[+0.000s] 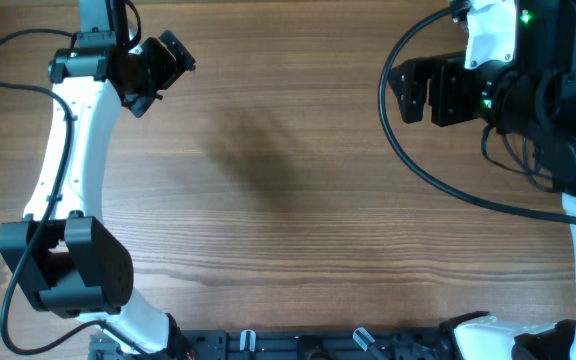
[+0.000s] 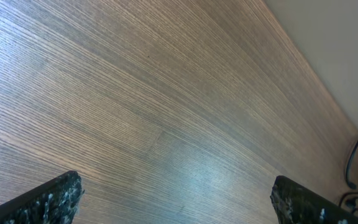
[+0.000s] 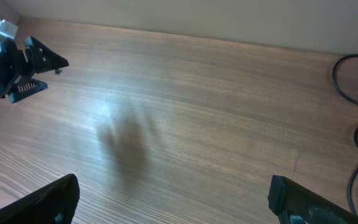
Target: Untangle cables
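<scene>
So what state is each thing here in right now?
Left gripper: open, holding nothing.
Right gripper: open, holding nothing.
Black arm wire: hanging in a loose curve above the table.
Cables: lying in loops on the table.

We see the table (image 1: 298, 200) brightly and evenly lit, with one soft, diffuse shadow (image 1: 253, 150) near its middle. In the left wrist view a pale sheen (image 2: 197, 174) washes the wood, and the fingertips (image 2: 48, 196) of the left gripper (image 2: 176, 199) look blurred

The right fingers (image 3: 42, 202) stand wide apart over the wooden table (image 3: 197, 93), the left arm's fingers (image 3: 45, 59) well away.
</scene>
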You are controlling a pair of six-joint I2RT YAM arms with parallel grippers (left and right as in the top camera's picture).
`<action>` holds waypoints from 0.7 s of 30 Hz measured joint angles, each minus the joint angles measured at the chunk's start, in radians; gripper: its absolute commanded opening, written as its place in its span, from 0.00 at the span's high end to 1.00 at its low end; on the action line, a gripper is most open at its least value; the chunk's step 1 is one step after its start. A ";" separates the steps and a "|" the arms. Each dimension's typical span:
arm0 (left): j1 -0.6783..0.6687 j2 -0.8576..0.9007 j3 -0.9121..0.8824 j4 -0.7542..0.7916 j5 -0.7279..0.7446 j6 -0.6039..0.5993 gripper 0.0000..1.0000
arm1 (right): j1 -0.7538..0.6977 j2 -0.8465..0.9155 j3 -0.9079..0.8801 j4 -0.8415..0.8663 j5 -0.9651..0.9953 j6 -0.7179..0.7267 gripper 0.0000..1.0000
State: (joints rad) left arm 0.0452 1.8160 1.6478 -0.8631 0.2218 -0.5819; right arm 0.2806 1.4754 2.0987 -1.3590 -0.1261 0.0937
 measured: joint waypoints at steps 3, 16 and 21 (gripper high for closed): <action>0.000 0.000 0.000 0.000 0.000 0.000 0.00 | 0.000 0.000 0.000 -0.003 0.003 0.000 0.00; 0.000 0.000 0.000 0.000 0.000 0.000 0.00 | -0.135 -0.566 -0.958 0.794 0.015 -0.058 0.00; 0.000 0.000 0.000 0.002 0.000 0.000 0.00 | -0.204 -0.895 -1.421 1.173 0.016 -0.061 0.00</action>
State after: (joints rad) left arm 0.0452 1.8160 1.6478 -0.8616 0.2218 -0.5819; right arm 0.0765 0.5800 0.6773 -0.1864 -0.1101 0.0322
